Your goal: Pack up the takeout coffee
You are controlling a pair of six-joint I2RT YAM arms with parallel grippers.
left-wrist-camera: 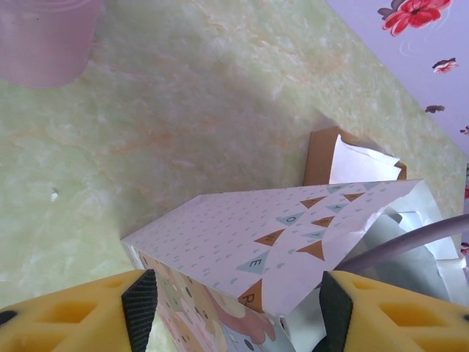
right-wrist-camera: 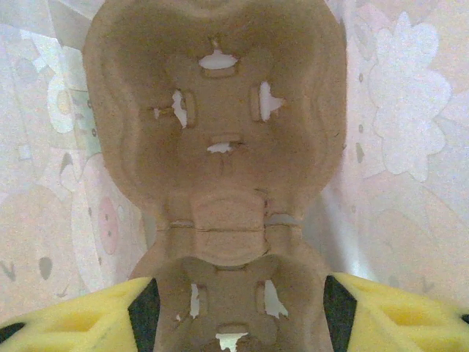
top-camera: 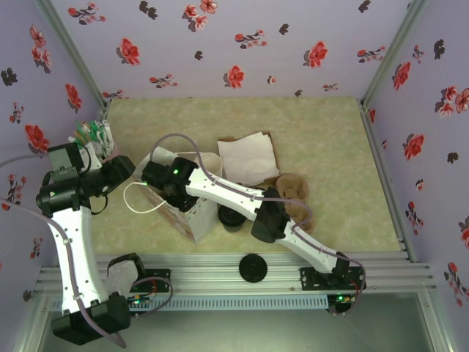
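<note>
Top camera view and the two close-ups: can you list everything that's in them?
paper bag: one, white with pastel print, standing open, centre-left.
cup carrier: one, brown pulp, inside the bag.
loose carriers: count unclear, brown pulp, right of the bag, partly under the right arm.
napkins: one stack, white, in a brown holder behind the bag.
takeout coffee: one, dark with black lid, beside the bag's right side.
spare lid: one, black, on the near metal rail.
pink container: one, pink, left of the bag.
left end effector: one, yellow fingers, open just left of the bag.
right end effector: one, yellow fingers, open either side of the carrier.
</note>
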